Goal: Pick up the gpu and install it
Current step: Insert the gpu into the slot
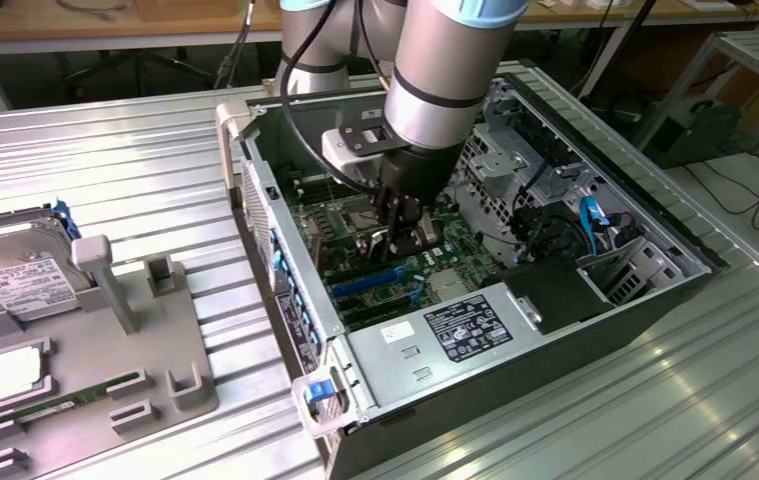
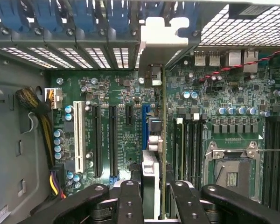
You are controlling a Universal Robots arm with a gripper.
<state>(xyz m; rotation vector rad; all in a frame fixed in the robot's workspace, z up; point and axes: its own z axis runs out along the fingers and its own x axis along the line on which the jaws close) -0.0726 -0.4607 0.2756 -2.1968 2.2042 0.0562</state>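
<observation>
The open grey metal computer case (image 1: 553, 400) lay on its side on the ribbed silver metal table (image 1: 112, 180). In the exterior view, the grey plastic parts tray (image 1: 152, 350) sat at the case's eight o'clock, apart from it. The boxy silver hard drive (image 1: 19, 275) stood at the tray's ten o'clock corner, and the narrow green memory stick (image 1: 66, 403) lay along its six o'clock edge. Inside the case, the silver boxy power supply (image 1: 466, 335) sat at five o'clock of the black gripper (image 1: 399, 235). The thin dark gpu (image 2: 156, 74) stood on edge between the gripper's fingers (image 2: 130, 200), over the green motherboard (image 2: 126, 93). The long white slot (image 2: 77, 135) lay to one side of it and the silver processor socket (image 2: 231, 168) to the other.
</observation>
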